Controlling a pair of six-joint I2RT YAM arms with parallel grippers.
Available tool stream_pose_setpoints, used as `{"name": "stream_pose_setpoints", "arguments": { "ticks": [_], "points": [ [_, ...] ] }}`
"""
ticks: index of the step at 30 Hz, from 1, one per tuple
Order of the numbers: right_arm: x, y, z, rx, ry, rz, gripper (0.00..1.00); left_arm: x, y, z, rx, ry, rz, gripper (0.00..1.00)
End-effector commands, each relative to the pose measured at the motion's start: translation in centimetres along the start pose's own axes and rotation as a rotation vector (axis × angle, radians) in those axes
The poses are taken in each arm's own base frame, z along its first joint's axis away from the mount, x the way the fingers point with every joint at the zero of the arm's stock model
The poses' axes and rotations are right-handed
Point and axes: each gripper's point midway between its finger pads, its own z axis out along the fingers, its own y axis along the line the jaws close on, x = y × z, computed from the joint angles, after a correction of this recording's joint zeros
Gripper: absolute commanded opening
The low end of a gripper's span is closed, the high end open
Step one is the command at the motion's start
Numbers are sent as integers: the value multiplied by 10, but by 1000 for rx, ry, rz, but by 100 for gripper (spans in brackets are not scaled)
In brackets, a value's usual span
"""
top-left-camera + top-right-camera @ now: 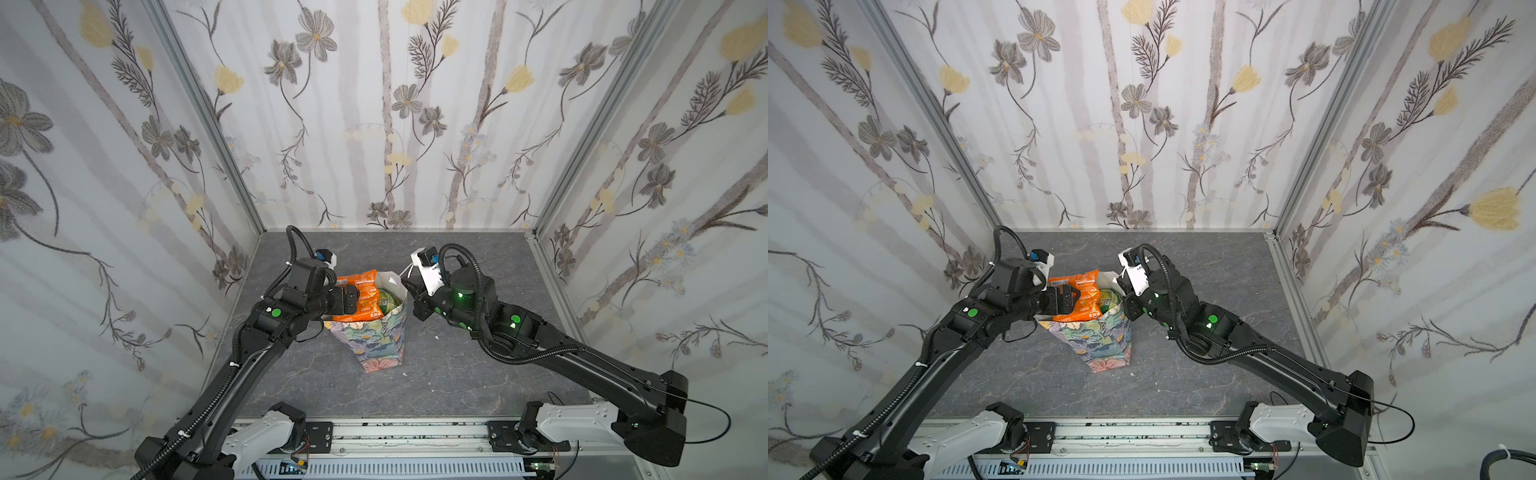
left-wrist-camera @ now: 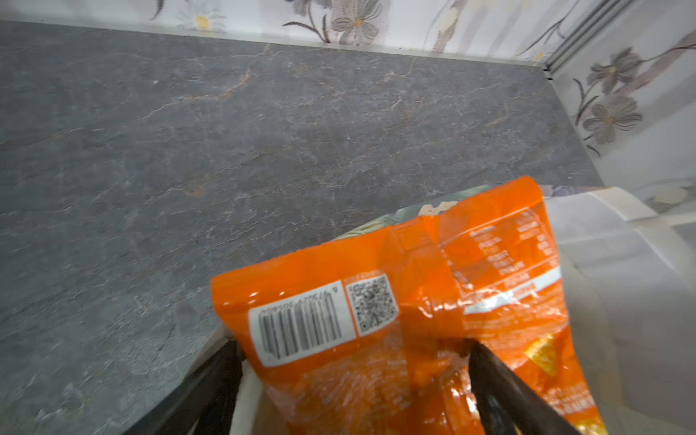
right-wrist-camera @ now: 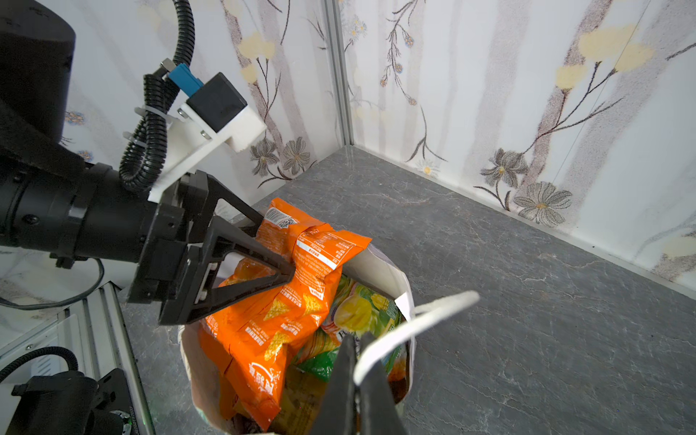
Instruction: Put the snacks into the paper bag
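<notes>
Step in hand is judged to be seating the orange packet in the paper bag, which stands upright on the table between the 2 arms. The left gripper is seen at the bag's mouth, jaws spread wide to either side of the packet, 1 tip touching the foil; no firm pinch can be made out. The right gripper is seen with jaws pressed together on the white cord handle, so the mouth is drawn open on that side. For a clean finish, the packet's raised end should be nudged downward and toward the bag's middle, not sideways, since the thin paper rim could be folded or the bag tipped; the handle pinch is best held until the packet is below the rim. The packet is noted as glossy, crinkled orange foil, barcode and printed panel uppermost; roughly half of it stands above the rim, leaning toward the left arm. A green-yellow packet is lodged beside it, and the bag looks nearly full. No snack is seen on the table in both top views.
</notes>
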Motion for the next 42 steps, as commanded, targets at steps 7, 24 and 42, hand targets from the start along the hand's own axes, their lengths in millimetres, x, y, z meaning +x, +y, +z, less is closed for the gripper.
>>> {"name": "stream_pose_setpoints", "arguments": {
  "ticks": [7,24,42],
  "points": [
    [-25,4,5,-11,-95,19,0,-9,-69,3,349,-36,97,93],
    [-20,-10,13,15,-86,29,0,-2,-79,-36,355,-110,165,78],
    [-20,-12,6,12,-90,37,0,0,2,7,-137,36,118,65]
  ]
}}
